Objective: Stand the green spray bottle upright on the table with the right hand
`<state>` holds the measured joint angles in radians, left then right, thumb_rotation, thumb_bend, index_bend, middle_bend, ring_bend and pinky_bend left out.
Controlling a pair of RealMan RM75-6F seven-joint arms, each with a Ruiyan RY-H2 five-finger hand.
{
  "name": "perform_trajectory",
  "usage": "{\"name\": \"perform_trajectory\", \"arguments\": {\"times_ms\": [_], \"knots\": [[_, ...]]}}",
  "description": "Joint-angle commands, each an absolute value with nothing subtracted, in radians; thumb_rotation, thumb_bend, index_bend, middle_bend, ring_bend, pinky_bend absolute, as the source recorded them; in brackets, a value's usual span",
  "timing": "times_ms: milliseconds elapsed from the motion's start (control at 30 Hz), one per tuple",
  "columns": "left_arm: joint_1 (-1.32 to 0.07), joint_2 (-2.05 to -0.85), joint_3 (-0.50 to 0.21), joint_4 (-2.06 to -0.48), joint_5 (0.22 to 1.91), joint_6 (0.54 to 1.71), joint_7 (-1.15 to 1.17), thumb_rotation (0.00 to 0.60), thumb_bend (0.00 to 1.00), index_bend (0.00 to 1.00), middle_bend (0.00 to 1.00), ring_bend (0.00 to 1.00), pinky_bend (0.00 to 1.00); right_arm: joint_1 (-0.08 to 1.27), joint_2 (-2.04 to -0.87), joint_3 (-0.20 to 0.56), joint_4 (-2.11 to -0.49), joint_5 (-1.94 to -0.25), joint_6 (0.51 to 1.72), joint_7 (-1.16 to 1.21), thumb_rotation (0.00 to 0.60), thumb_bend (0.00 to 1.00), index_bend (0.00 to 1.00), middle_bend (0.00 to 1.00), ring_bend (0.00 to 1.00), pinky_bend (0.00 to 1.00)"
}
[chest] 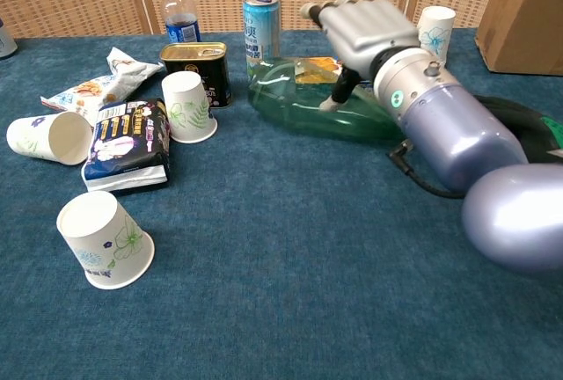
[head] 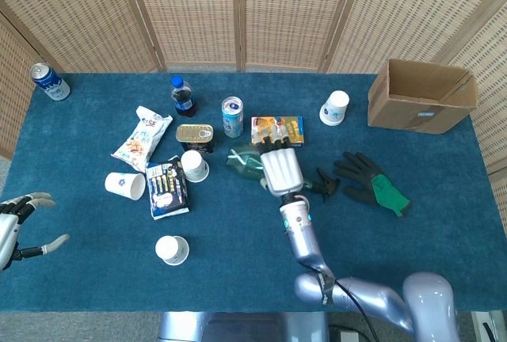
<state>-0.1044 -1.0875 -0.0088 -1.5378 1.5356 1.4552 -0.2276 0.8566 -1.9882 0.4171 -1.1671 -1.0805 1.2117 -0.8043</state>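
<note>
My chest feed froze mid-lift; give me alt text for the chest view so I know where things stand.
The right hand grips the green bottle, which is tilted, not yet upright, in front of a blue can and a gold tin. To the left lie paper cups and a dark snack bag on the blue table.

Silver right hand (chest: pixel 365 24), seemingly white-tipped
</note>
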Motion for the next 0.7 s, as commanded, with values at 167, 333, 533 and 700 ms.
{"name": "perform_trajectory", "arguments": {"times_ms": [167, 333, 533, 700], "knots": [[-0.108, -1.086, -0.009, -1.548, 1.545, 1.456, -0.219, 0.308, 0.18, 0.34, 0.29, 0.29, 0.27, 0.894, -2.003, 0.443, -1.002, -1.088, 1.242, -0.809, 0.600, 0.01, 0.00, 0.00, 0.00, 0.12], [-0.110, -1.086, -0.010, -1.555, 1.547, 1.458, -0.212, 0.309, 0.18, 0.34, 0.29, 0.29, 0.27, 0.857, -1.948, 0.437, -1.075, -1.054, 1.227, -0.813, 0.600, 0.02, 0.00, 0.00, 0.00, 0.12], [-0.128, -1.089, -0.015, -1.566, 1.574, 1.457, -0.204, 0.308, 0.18, 0.34, 0.30, 0.29, 0.27, 0.777, -1.782, 0.415, -1.398, -0.927, 1.156, -0.889, 0.600, 0.04, 0.00, 0.01, 0.00, 0.12], [-0.146, -1.080, -0.019, -1.589, 1.588, 1.449, -0.189, 0.308, 0.18, 0.34, 0.30, 0.29, 0.27, 0.733, -1.577, 0.421, -1.683, -0.743, 1.036, -0.875, 0.589, 0.07, 0.00, 0.09, 0.07, 0.16]]}}
